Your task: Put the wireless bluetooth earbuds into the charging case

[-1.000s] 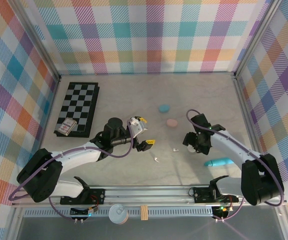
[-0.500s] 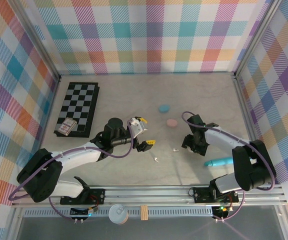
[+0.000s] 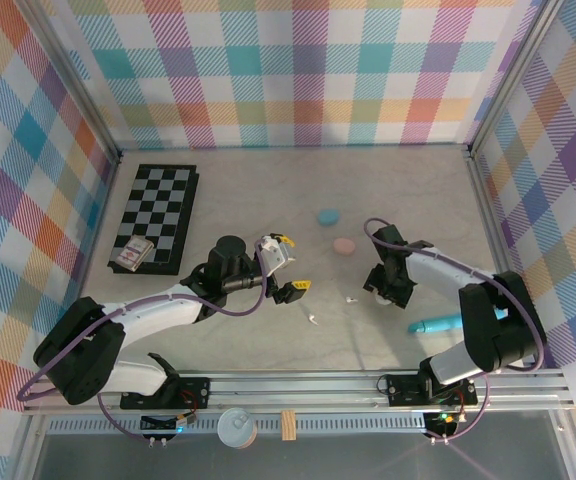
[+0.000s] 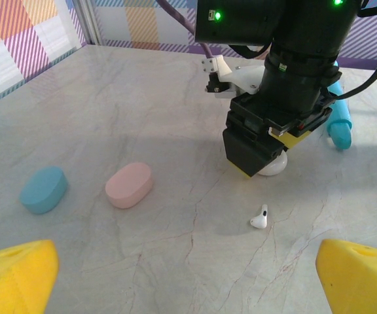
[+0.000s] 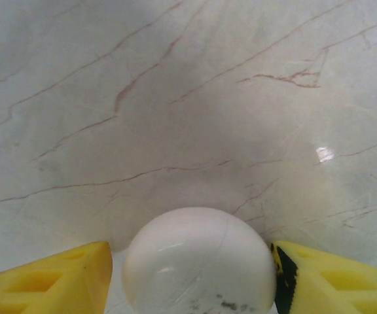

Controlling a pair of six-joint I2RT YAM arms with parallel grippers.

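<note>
Right end effector (image 5: 190, 254) straddles the closed white case (image 5: 198, 278); whether it grips, I cannot tell

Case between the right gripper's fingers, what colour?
The case is white; the right wrist view shows it best.

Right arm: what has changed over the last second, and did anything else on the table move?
The right arm folded its elbow in leftward. The right gripper stayed over the white case, fingers either side, not closed on it. The left gripper held open in place. The pink case, blue case and both loose earbuds did not move.
</note>
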